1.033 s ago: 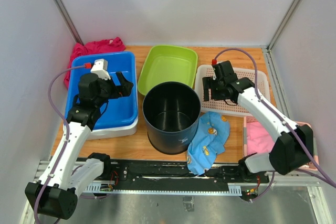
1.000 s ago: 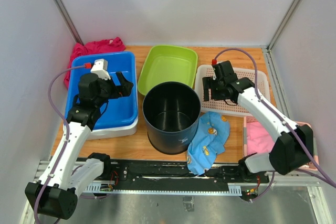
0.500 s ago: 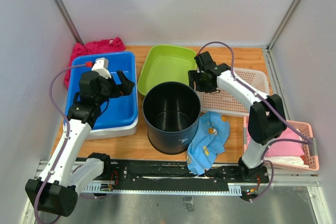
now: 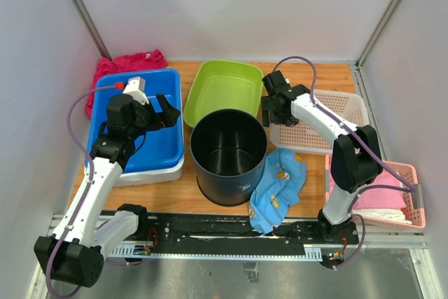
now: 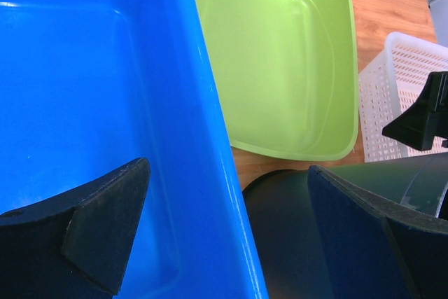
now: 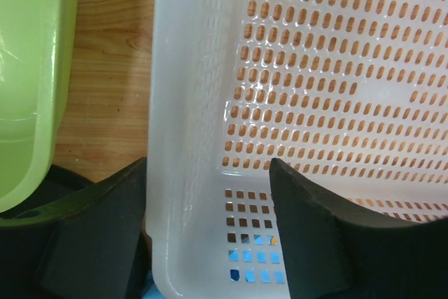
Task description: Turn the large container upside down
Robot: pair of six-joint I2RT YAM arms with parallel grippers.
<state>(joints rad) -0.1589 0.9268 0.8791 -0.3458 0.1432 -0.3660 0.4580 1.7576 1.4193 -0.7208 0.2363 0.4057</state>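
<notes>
The large black container (image 4: 229, 173) stands upright with its open top up, at the front middle of the table. Its dark rim also shows in the left wrist view (image 5: 301, 208). My left gripper (image 4: 165, 113) is open and empty, above the right wall of the blue bin (image 4: 140, 148), just left of the container. In its wrist view the gripper (image 5: 231, 243) spans the bin wall and the container's rim. My right gripper (image 4: 270, 114) is open, behind and right of the container. Its fingers (image 6: 98, 232) straddle the left wall of the white basket (image 6: 182, 138).
A green tub (image 4: 224, 89) sits behind the container. The white perforated basket (image 4: 325, 120) is at the right and a pink basket (image 4: 399, 201) at the front right. A blue patterned cloth (image 4: 280, 183) lies against the container's right side. A red cloth (image 4: 129, 63) lies at the back left.
My right arm swung left from over the white basket toward the container's back rim, then settled at the basket's left wall. The left arm barely moved. The container stayed still.
</notes>
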